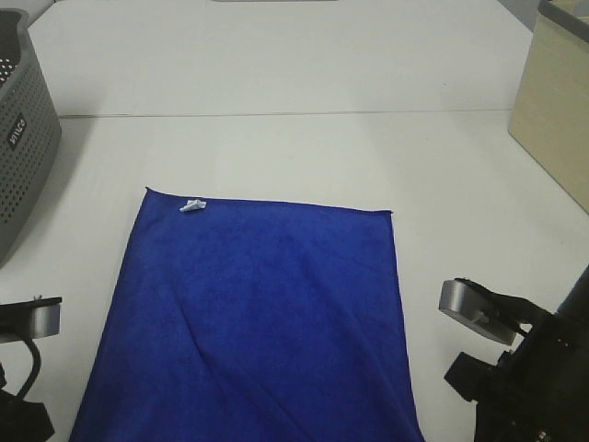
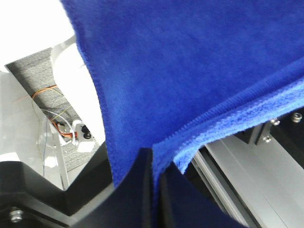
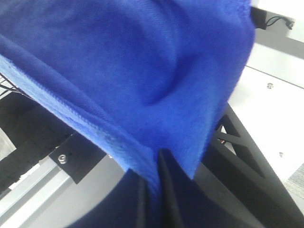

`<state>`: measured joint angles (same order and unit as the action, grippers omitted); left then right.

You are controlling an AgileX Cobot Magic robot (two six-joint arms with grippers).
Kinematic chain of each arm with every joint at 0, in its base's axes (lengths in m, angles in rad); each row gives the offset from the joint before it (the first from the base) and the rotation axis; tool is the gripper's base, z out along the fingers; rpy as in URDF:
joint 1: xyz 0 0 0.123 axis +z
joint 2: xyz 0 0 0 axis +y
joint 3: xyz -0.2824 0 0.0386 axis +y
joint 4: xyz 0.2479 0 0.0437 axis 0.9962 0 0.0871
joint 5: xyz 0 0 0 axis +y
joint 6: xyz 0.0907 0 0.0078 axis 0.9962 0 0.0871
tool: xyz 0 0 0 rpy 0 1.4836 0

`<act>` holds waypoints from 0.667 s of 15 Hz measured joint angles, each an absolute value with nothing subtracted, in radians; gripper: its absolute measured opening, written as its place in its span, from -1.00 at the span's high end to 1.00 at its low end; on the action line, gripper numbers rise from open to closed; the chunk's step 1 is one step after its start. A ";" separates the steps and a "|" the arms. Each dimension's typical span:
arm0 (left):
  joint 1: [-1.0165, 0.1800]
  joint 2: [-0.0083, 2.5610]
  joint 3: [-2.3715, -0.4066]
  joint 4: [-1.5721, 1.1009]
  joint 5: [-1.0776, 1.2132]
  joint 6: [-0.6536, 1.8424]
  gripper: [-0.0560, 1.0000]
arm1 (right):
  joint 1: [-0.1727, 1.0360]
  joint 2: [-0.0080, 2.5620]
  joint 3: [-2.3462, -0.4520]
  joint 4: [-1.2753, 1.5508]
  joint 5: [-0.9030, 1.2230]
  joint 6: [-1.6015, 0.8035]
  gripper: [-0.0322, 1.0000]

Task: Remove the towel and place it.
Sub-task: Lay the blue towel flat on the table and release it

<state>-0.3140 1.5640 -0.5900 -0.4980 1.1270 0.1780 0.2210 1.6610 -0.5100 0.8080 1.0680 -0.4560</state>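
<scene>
- Exterior high view: a large rectangular royal-blue microfibre towel point(image 1: 267, 322) lies spread flat on the white table point(image 1: 276, 74). Its near edge runs out of the bottom of the frame between the two arms.
- Left wrist view: the left claw point(image 2: 154, 164) is closed on the towel's stitched edge, with cloth pinched between its dark fingers.
- Right wrist view: the right claw point(image 3: 154, 166) has its jaws together on a hem of the towel.
- The towel's far edge is straight, with a small white tag point(image 1: 191, 206) near its left corner.
- A perforated grey plastic basket point(image 1: 23, 138) stands well to the left and a pale wooden box point(image 1: 552, 110) far to the right. White tabletop stretches between them, beyond the far edge.
</scene>
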 joint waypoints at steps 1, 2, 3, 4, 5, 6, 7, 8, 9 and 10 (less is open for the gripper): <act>-0.313 1.564 -0.590 -0.496 1.122 0.179 0.89 | 0.221 1.661 -0.508 0.801 1.064 -0.458 0.74; -0.313 1.564 -0.590 -0.494 1.118 0.181 0.89 | 0.221 1.661 -0.508 0.800 1.061 -0.458 0.72; -0.313 1.564 -0.590 -0.493 1.117 0.181 0.88 | 0.221 1.661 -0.508 0.796 1.056 -0.459 0.70; -0.313 1.564 -0.589 -0.490 1.117 0.185 0.83 | 0.221 1.661 -0.508 0.790 1.054 -0.459 0.67; -0.313 1.564 -0.587 -0.492 1.118 0.191 0.77 | 0.221 1.661 -0.508 0.781 1.054 -0.459 0.63; -0.313 1.564 -0.587 -0.503 1.118 0.203 0.71 | 0.218 1.661 -0.508 0.773 1.054 -0.459 0.59; -0.313 1.564 -0.587 -0.517 1.119 0.223 0.66 | 0.217 1.661 -0.508 0.766 1.053 -0.459 0.56; -0.313 1.564 -0.587 -0.538 1.120 0.243 0.62 | 0.217 1.662 -0.508 0.764 1.053 -0.459 0.51; -0.313 1.564 -0.587 -0.558 1.120 0.260 0.57 | 0.216 1.662 -0.507 0.766 1.053 -0.459 0.42; -0.313 1.564 -0.587 -0.574 1.120 0.272 0.48 | 0.214 1.662 -0.505 0.774 1.053 -0.459 0.27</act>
